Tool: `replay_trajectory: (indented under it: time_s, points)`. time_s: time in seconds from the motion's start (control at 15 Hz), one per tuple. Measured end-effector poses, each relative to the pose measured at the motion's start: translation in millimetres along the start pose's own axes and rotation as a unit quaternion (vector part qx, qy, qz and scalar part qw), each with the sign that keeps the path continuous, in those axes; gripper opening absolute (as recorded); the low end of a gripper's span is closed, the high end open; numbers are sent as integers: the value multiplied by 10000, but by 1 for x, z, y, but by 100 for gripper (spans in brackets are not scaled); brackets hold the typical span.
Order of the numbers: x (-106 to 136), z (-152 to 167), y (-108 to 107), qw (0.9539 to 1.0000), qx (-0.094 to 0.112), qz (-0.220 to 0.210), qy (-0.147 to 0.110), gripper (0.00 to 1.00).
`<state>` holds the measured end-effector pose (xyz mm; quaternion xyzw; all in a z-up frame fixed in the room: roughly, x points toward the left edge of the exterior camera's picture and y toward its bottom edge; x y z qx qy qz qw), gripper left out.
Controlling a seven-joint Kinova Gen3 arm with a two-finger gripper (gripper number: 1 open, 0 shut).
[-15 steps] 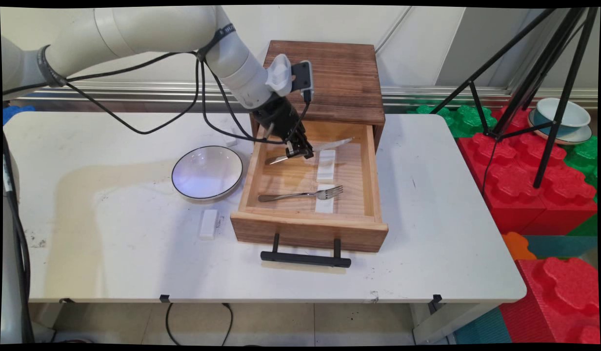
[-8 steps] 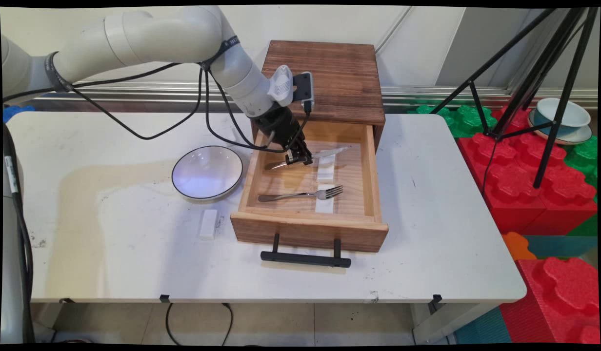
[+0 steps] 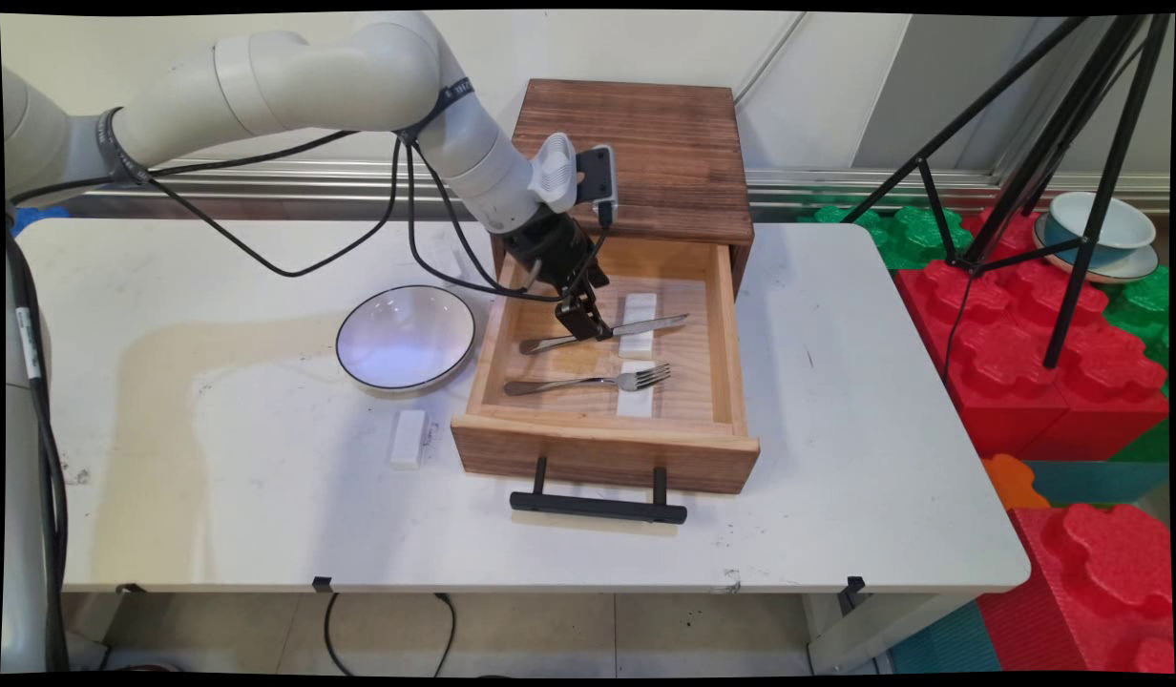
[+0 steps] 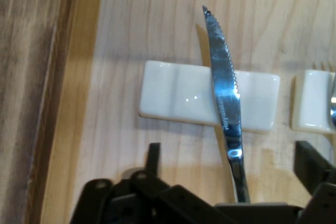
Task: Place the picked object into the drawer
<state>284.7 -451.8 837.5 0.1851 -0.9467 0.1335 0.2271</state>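
Observation:
My gripper (image 3: 589, 327) reaches down into the open wooden drawer (image 3: 602, 448), and its fingers stand open on either side of a steel knife's handle. The knife (image 3: 647, 325) lies with its serrated blade across a white ceramic rest (image 3: 639, 305). In the hand view the knife (image 4: 224, 87) runs straight up from between the fingers (image 4: 152, 156) over the rest (image 4: 178, 98). Nearer the drawer's front, a fork (image 3: 588, 382) lies with its tines on a second white rest (image 3: 635, 403). That second rest (image 4: 310, 103) shows at the hand view's right edge.
The drawer belongs to a dark wooden cabinet (image 3: 636, 153) at the table's back. A white bowl with a dark rim (image 3: 405, 337) and a third white rest (image 3: 409, 437) lie left of the drawer. A black tripod (image 3: 1056, 191) and red foam blocks (image 3: 1046, 363) stand to the right, off the table.
The gripper came down with the knife. The blade now lies on the white rest, and the fingers have opened around the handle.

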Motion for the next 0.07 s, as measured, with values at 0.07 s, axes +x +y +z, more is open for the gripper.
replay_trajectory:
  time_s: [0.07]
  points:
    - [0, 0, 0, 10000, 9, -12, 12, 100]
